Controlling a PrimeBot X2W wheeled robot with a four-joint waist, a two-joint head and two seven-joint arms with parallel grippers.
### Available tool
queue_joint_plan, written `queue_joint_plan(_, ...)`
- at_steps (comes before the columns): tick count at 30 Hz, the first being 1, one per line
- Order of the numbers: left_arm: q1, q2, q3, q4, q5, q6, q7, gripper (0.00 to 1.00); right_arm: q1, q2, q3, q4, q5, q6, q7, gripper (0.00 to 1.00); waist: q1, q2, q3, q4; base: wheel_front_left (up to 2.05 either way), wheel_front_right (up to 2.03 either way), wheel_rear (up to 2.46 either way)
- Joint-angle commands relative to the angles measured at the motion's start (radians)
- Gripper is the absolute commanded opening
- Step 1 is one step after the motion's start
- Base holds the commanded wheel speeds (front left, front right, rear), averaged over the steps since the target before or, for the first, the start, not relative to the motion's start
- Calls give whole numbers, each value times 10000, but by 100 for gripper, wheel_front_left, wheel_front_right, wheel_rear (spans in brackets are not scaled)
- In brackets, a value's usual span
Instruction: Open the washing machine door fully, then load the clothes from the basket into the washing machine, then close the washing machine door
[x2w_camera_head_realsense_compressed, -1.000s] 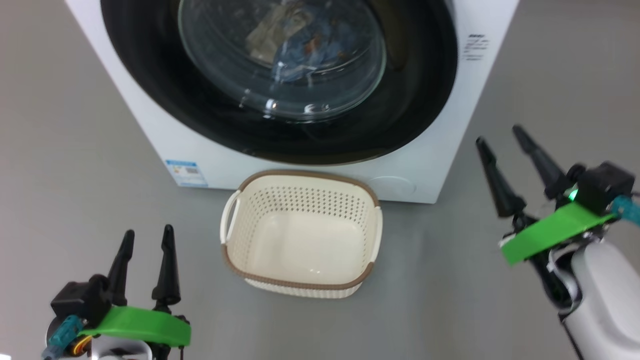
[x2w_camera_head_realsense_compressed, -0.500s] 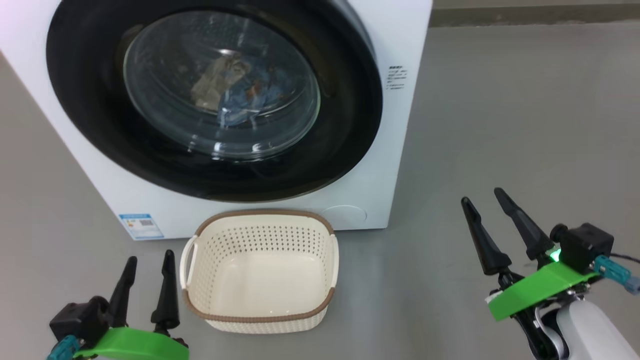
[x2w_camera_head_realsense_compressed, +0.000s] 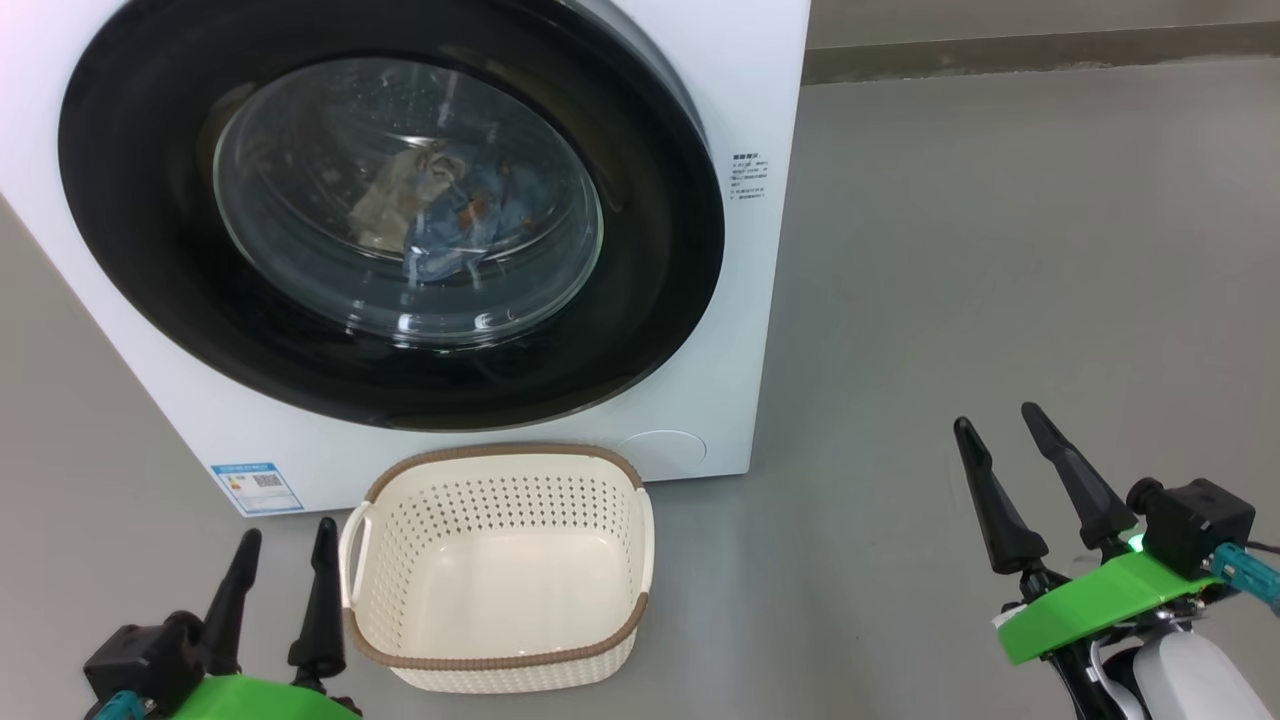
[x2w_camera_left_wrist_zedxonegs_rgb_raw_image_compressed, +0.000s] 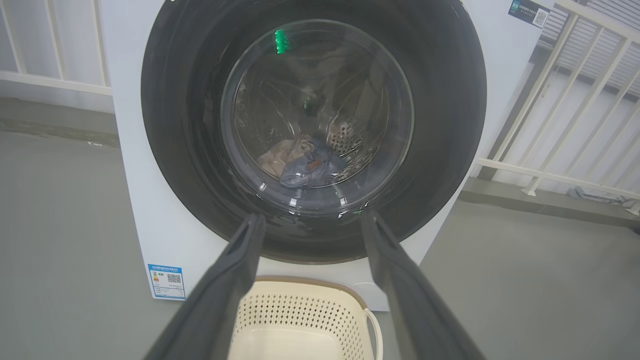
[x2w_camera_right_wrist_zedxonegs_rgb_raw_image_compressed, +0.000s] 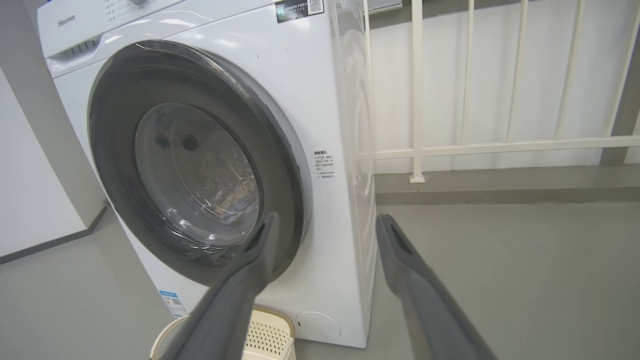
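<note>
Washing machine door (x2w_camera_head_realsense_compressed: 390, 240) shut, upper left; rigid, glossy (probably slippery), best hooked at its frame-right rim. Left claw (x2w_camera_head_realsense_compressed: 288, 530), right claw (x2w_camera_head_realsense_compressed: 996, 417): released, empty.

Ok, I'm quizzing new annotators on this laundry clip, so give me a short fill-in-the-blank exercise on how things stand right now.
1. The washing machine door is ____.
2. Through its glass, the clothes show lying inside the steel ____.
3. The basket in front of the machine holds ____.
4. The left pincer and the right pincer are both ____, gripping no thing.

Missing words: shut; drum; nothing; open.
</note>
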Motion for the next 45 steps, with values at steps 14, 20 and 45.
queue_joint_plan(14, -253, 332, 178, -332, 61, 149, -40, 100, 51, 142, -33, -353, -264, -17, -47, 100, 0, 0, 45, 161, 0, 0, 0)
queue_joint_plan(20, -251, 362, 138, -360, 52, 179, -40, 100, 50, 149, -13, -352, -263, -17, -47, 100, 0, 0, 50, 149, 0, 0, 0)
queue_joint_plan(45, -4, 274, -329, -55, -5, 205, -7, 0, 90, 291, -219, -106, -219, -2, 0, 0, 0, 0, 12, 191, 0, 0, 0)
